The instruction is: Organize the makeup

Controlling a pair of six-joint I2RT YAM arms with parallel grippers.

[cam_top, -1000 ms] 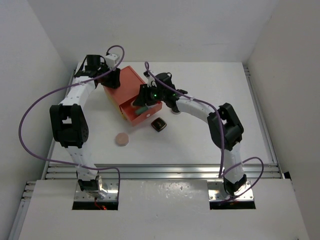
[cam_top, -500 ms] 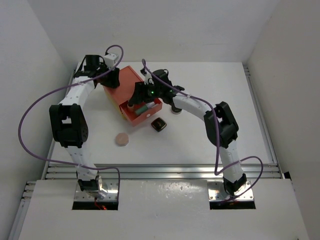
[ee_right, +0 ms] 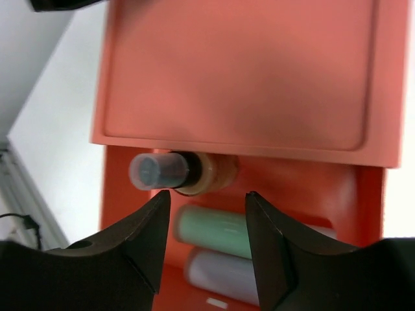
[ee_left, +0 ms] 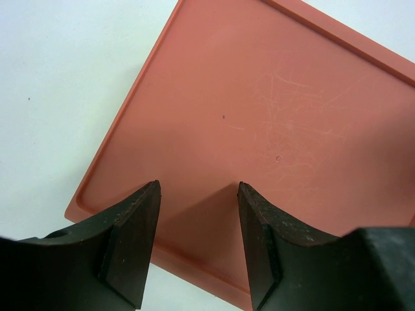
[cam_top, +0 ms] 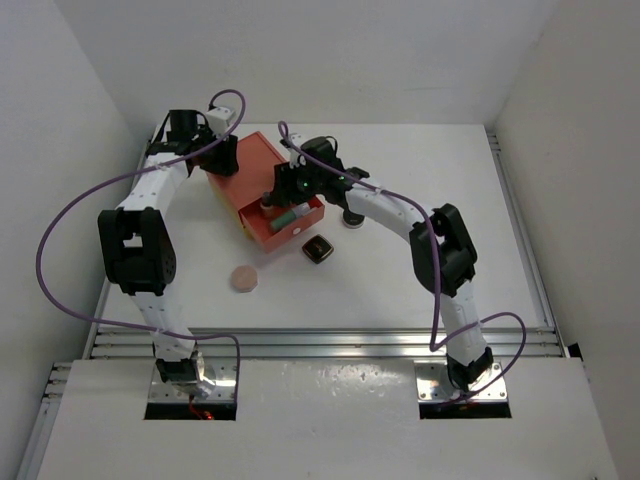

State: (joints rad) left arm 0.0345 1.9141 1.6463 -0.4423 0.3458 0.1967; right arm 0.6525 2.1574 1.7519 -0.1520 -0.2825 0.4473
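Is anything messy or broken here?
Nothing looks broken or spilled. But three things lie loose on the table, outside the open drawer: the pink disc, the square compact and the round compact. The tan bottle stands inside it beside two others.

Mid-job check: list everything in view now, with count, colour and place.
drawer box: 1, orange-red, table's far left, drawer open
bottle: 1, tan, dark cap, standing in drawer
tube: 1, pale green, in drawer
cylinder: 1, white, in drawer
square compact: 1, black, table, by drawer front
round compact: 1, black, table, right of drawer
disc: 1, pink, table, near side of box
table: 1, white, under everything
left gripper: 1, black, open over box top
right gripper: 1, black, open above drawer
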